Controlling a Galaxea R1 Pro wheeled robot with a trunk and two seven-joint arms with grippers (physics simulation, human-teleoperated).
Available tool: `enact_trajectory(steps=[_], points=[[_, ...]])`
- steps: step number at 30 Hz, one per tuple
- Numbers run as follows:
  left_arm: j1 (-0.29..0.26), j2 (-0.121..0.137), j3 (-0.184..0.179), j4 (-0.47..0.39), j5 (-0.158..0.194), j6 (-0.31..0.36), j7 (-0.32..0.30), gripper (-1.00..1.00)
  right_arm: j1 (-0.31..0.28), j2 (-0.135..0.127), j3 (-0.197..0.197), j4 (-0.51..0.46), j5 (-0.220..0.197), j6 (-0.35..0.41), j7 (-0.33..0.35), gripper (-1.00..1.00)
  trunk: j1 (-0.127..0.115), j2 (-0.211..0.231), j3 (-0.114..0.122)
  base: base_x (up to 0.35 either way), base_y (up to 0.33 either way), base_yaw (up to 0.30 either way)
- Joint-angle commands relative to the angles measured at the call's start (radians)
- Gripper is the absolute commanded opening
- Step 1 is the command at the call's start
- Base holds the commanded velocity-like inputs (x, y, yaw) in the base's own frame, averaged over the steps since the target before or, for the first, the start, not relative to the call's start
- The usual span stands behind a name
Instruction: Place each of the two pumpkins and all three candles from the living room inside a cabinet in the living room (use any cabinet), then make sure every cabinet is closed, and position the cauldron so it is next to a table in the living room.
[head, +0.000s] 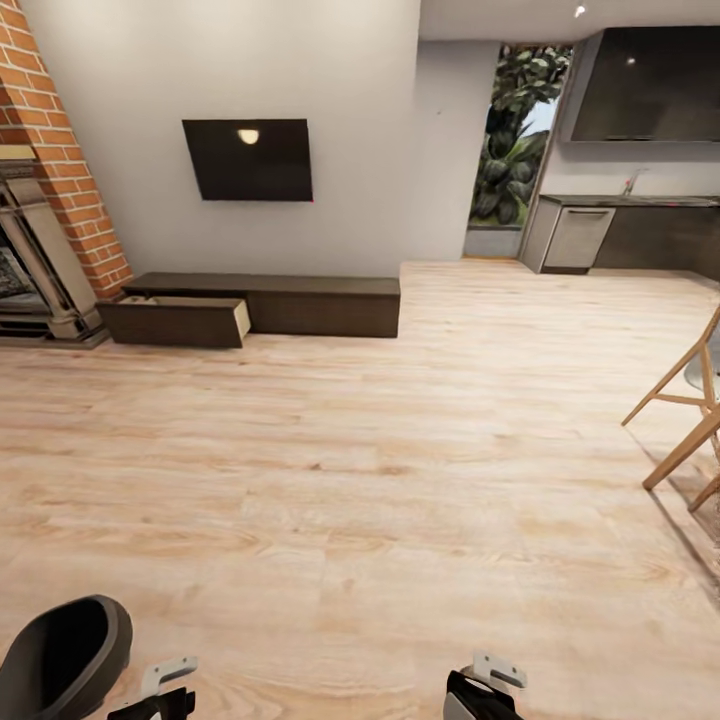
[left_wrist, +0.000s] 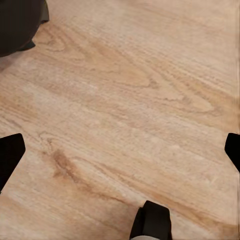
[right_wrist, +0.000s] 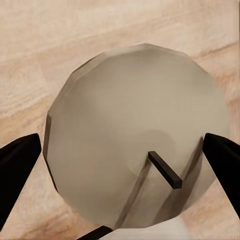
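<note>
Held between the right gripper's (right_wrist: 120, 155) two dark fingers (right_wrist: 17, 165) in the right wrist view is a beige candle (right_wrist: 135, 150), its flat round top facing the camera with a short dark wick (right_wrist: 165, 169) on it; the fingers sit at either side of the wax body and appear to clamp it, over the pale wooden floor (head: 380, 480). At the bottom of the head view the right gripper (head: 487, 690) is cut off by the frame edge, as is the left gripper (head: 160, 692), and just beside the left gripper stands the dark cauldron (head: 62, 660), its open mouth partly out of frame. In the left wrist view the left gripper (left_wrist: 120, 145) is spread wide, one fingertip (left_wrist: 10, 155) at each side of the frame, with nothing between them but floor boards; a dark rounded edge of the cauldron (left_wrist: 20, 22) shows in a corner. Well across the floor from the cauldron, the long, low, dark brown cabinet (head: 300, 300) stands against the grey wall beneath a wall-mounted television (head: 247, 160). Its drawer (head: 180, 320) at the end nearest the brick fireplace (head: 40, 230) is pulled out, a pale interior wall showing; what lies inside cannot be made out. Wooden chair legs (head: 690, 420) stand well to the other side of the cabinet.
</note>
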Motion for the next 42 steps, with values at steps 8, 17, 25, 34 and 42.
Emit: enact_trajectory(steps=[8, 17, 25, 34, 42], points=[[0.0, 0.0, 0.0, 0.0, 0.0, -0.004, 0.0, 1.0, 0.0, 0.001, 0.002, 0.0, 0.002, -0.002, 0.001, -1.0, 0.0, 0.0, -0.002, 0.31, 0.0, -0.152], [0.0, 0.0, 0.0, 0.0, 0.0, -0.005, 0.0, 1.0, 0.0, 0.002, 0.002, 0.0, 0.002, -0.002, 0.001, -1.0, 0.0, 0.0, -0.002, 0.313, 0.056, -0.006], [0.0, 0.0, 0.0, 0.0, 0.0, -0.006, 0.0, 1.0, 0.0, 0.002, 0.002, 0.0, 0.002, -0.002, 0.001, -1.0, 0.0, 0.0, -0.002, 0.3, 0.141, 0.0], [0.0, 0.0, 0.0, 0.0, 0.0, -0.006, 0.0, 1.0, 0.0, 0.002, 0.002, 0.0, 0.001, -0.002, 0.001, -1.0, 0.0, 0.0, -0.002, 0.296, 0.039, 0.0], [0.0, 0.001, 0.0, 0.0, 0.0, -0.006, 0.0, 1.0, 0.0, 0.002, 0.002, 0.0, 0.001, -0.002, 0.001, -1.0, 0.0, 0.0, -0.002, 0.296, 0.077, 0.0]])
